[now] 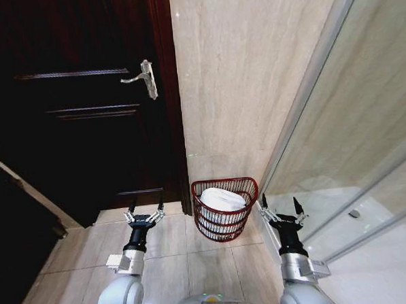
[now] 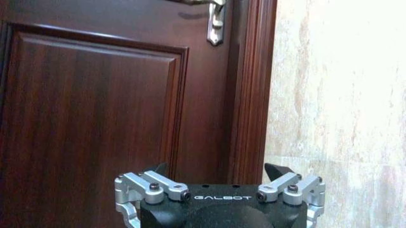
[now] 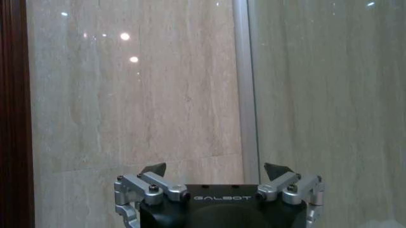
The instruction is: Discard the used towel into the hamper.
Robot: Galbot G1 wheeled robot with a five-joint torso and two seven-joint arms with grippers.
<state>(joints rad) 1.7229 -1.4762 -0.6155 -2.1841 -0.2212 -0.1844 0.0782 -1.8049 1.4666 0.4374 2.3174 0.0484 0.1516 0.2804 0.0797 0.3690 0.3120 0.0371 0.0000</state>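
The hamper (image 1: 248, 188), a reddish-brown wire basket, stands on the tiled floor against the beige wall. A white towel (image 1: 222, 198) lies bundled inside it. My left gripper (image 1: 145, 209) hangs open to the hamper's left, above the floor tiles, with nothing between its fingers. On the hamper's right my right gripper (image 1: 280, 204) is also open and holds nothing. In the left wrist view the left gripper (image 2: 217, 169) faces the dark door. The right gripper (image 3: 216, 168) faces the wall in the right wrist view.
A dark wooden door (image 1: 78, 117) with a silver lever handle (image 1: 145, 78) fills the left side. A beige tiled wall (image 1: 246, 75) stands behind the hamper. A glass shower partition (image 1: 366, 150) with a metal frame runs along the right.
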